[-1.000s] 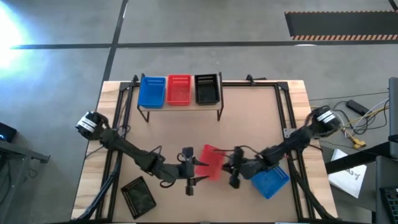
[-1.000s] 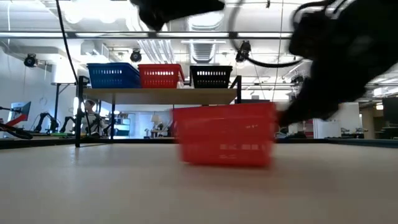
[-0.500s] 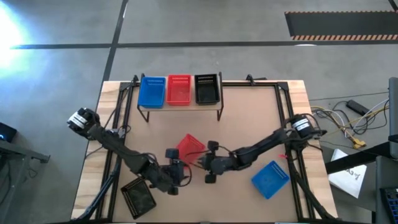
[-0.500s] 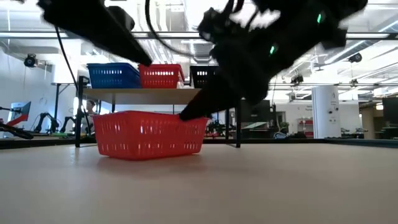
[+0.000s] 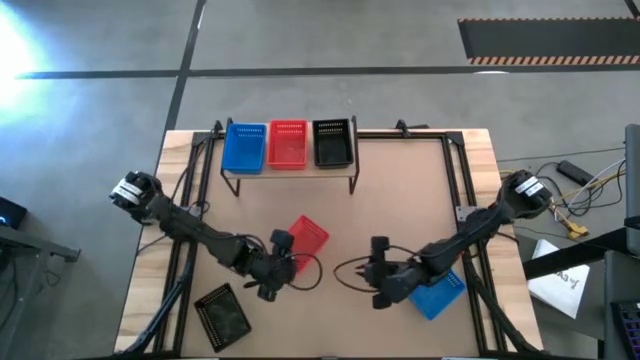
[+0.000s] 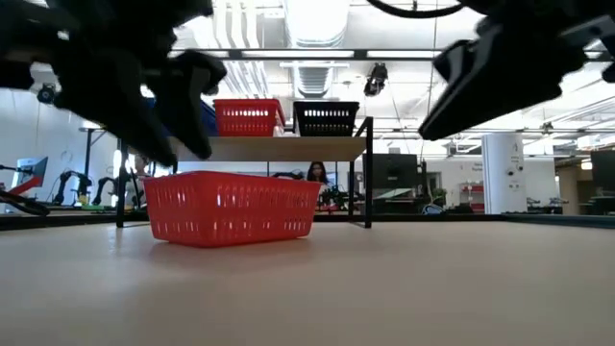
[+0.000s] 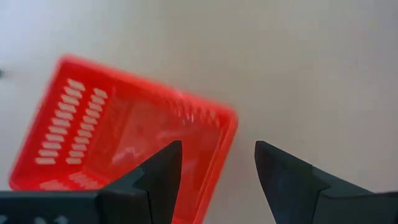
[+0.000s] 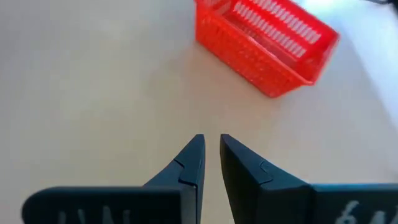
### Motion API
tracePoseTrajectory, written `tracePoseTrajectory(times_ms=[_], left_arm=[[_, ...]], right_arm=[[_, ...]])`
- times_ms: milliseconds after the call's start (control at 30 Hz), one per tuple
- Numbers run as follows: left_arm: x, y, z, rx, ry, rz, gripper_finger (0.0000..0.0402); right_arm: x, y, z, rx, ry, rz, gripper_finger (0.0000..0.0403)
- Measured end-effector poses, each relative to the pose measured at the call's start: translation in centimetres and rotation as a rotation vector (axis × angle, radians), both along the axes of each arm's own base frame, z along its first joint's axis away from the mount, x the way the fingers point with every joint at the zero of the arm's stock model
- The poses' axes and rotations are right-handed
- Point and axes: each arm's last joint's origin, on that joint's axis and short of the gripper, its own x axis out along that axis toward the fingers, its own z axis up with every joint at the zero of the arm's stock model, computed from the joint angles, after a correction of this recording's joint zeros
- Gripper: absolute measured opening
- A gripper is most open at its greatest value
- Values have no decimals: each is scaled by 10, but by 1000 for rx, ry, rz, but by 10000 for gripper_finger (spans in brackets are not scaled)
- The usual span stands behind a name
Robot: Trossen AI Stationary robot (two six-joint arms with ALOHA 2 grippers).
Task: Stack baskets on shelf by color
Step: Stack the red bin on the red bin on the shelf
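A red basket [image 5: 308,236] stands upright on its bottom on the table, in front of the shelf [image 5: 290,171]; the low view shows the same basket [image 6: 231,207]. On the shelf sit a blue basket [image 5: 244,147], a red one [image 5: 288,144] and a black one [image 5: 333,142]. My left gripper [image 5: 282,252] hovers open by the red basket's near-left corner [image 7: 211,124], and I see no touch. My right gripper [image 5: 365,272] is off to the basket's right, its fingers [image 8: 194,155] only a narrow gap apart, holding nothing.
A blue basket [image 5: 437,293] lies under my right arm near the table's right edge. A black basket [image 5: 222,313] sits at the near-left corner. The board between the shelf and the red basket is bare. A person shows in the room behind the shelf.
My right gripper pushed the red basket toward the table's left and far side, in front of the shelf. It then drew back toward the right. The basket turned about as it moved. My left gripper shifted left, staying beside the basket.
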Motion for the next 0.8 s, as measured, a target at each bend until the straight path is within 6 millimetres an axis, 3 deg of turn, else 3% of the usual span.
tracePoseTrajectory(times_ms=[267,400,633,800], left_arm=[[-2,14,-14,0,93,17,177],[-1,14,-14,-1,92,18,131],[-1,13,-14,-7,87,23,17],[3,4,1,-46,44,21,8]], right_arm=[[-14,-5,-25,33,-107,-88,43],[-15,-6,-29,36,-102,-93,43],[-20,0,-25,16,-92,-58,43],[-36,10,-13,6,-69,3,43]])
